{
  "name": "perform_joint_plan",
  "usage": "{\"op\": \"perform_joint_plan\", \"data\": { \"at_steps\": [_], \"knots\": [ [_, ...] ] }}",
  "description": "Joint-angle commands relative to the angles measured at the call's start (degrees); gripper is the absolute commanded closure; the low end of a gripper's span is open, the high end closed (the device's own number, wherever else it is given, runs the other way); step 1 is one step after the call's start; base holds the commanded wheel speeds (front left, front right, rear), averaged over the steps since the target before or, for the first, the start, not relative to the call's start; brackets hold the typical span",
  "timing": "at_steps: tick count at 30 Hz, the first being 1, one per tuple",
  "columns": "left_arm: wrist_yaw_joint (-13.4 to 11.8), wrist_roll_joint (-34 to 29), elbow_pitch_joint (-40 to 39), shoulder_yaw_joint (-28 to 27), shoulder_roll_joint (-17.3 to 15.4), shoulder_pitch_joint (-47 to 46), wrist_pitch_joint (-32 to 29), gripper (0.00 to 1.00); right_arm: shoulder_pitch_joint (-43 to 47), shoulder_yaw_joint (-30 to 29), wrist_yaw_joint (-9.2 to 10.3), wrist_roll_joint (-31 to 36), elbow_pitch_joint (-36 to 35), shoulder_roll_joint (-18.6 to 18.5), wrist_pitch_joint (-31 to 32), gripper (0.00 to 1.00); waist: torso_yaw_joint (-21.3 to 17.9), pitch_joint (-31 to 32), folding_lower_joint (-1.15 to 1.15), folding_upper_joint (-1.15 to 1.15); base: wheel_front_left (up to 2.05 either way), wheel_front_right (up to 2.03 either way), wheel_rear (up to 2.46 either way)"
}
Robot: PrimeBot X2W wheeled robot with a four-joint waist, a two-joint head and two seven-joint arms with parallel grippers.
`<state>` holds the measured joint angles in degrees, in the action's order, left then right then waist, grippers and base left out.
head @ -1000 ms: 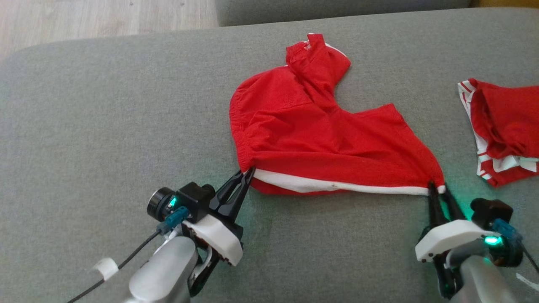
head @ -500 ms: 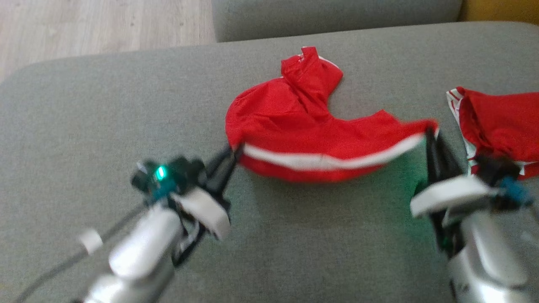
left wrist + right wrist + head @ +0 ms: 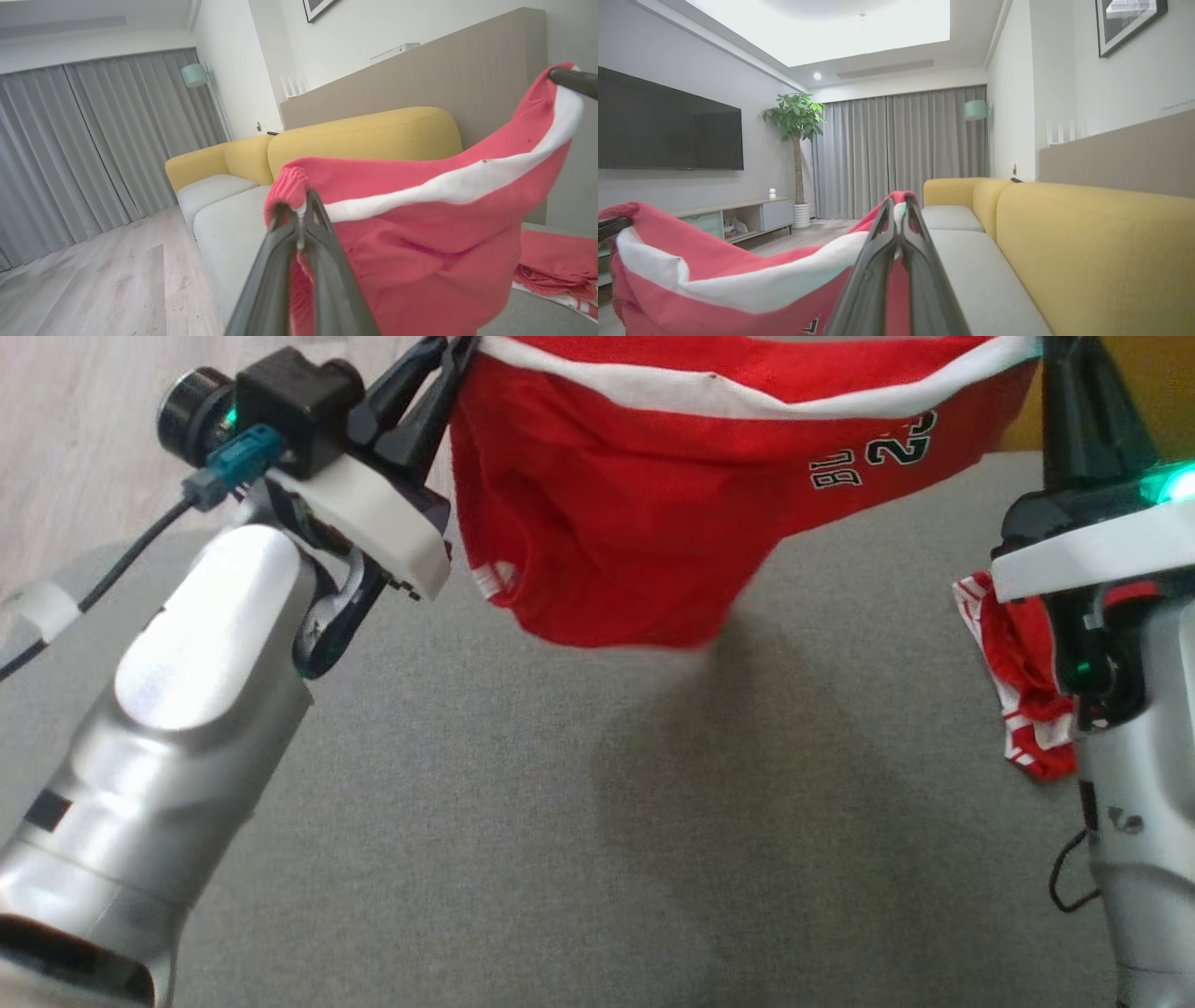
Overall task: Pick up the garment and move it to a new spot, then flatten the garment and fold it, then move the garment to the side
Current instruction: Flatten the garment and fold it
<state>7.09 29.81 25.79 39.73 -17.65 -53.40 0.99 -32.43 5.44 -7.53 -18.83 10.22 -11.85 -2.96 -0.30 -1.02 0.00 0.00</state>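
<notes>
Open grey cushion (image 3: 523,821) underlies garment (image 3: 635,523), left end effector (image 3: 302,207) and right end effector (image 3: 900,204) gripping its edge.

Red white-trimmed garment (image 3: 635,513) hanging, stretched sideways

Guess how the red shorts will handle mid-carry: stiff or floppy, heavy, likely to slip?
Floppy: the red shorts sag in a loose pouch between the left gripper and right gripper. Probably light: the white band droops only gently between the pinches. Slip risk seems moderate: each gripper holds just a small corner.
</notes>
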Motion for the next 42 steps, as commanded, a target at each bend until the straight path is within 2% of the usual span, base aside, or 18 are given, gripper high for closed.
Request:
{"op": "perform_joint_plan", "data": {
  "at_steps": [1, 5, 10, 15, 19, 23, 26, 32, 38, 42],
  "knots": [
    [0.2, 0.3, -1.2, -2.5, -2.4, -3.4, -0.3, 1.00, -1.5, 0.8, 0.04, 0.5, -2.6, -0.3, 0.5, 1.00, -0.1, 0.9, 0.00, 0.00, 0.00, 0.00, 0.00],
    [0.1, 0.9, -3.1, -2.4, -3.5, -3.2, -1.0, 1.00, 2.4, -0.5, 0.04, 3.0, -7.9, 0.0, 1.6, 1.00, 0.2, 1.9, 0.00, 0.00, 0.00, 0.00, 0.00],
    [-1.0, 1.9, -5.6, -2.6, -4.3, -1.5, -2.8, 1.00, 6.6, -2.1, 0.04, 5.9, -11.3, 1.0, 3.6, 1.00, 0.4, 2.0, 0.00, 0.00, 0.00, 0.00, 0.00],
    [-1.5, 4.0, -7.9, -2.7, -5.0, 0.3, -6.1, 1.00, 7.7, -4.1, 0.04, 7.6, -11.9, 1.8, 6.7, 1.00, 0.6, -0.5, 0.00, 0.00, 0.00, 0.00, 0.00],
    [-1.8, 6.4, -8.3, -4.4, -5.1, -1.0, -7.8, 1.00, 3.3, -3.6, 0.04, 7.3, -9.7, 1.4, 9.2, 1.00, 0.2, -5.3, 0.00, 0.00, 0.00, 0.00, 0.00],
    [-1.5, 6.9, -5.5, -5.9, -5.7, -5.7, -8.0, 1.00, -6.6, -1.1, 0.04, 5.9, -2.7, -0.4, 10.0, 1.00, -0.8, -10.6, 0.00, 0.00, 0.00, 0.00, 0.00],
    [-1.4, 5.6, -0.9, -7.3, -5.8, -11.6, -6.0, 1.00, -16.6, 1.0, 0.04, 6.2, 4.7, -1.2, 8.5, 1.00, -1.5, -14.0, 0.00, 0.00, 0.00, 0.00, 0.00],
    [-2.1, 3.3, 9.5, -10.1, -4.7, -23.8, 1.5, 1.00, -34.0, 0.7, 0.04, 8.6, 20.6, 0.9, 1.1, 1.00, -2.1, -18.7, 0.00, 0.00, 0.00, 0.00, 0.00],
    [-0.9, 3.1, 15.7, -9.2, -2.1, -26.7, 7.3, 1.00, -37.7, 0.9, 0.04, 11.2, 31.8, 2.5, -4.5, 1.00, -1.5, -20.1, 0.00, 0.00, 0.00, 0.00, 0.00],
    [0.1, 3.2, 19.1, -4.9, -0.3, -23.6, 9.5, 1.00, -35.3, 4.3, 0.04, 12.1, 39.3, 2.0, -5.9, 1.00, -0.5, -20.6, 0.00, 0.00, 0.00, 0.00, 0.00]
  ]
}}
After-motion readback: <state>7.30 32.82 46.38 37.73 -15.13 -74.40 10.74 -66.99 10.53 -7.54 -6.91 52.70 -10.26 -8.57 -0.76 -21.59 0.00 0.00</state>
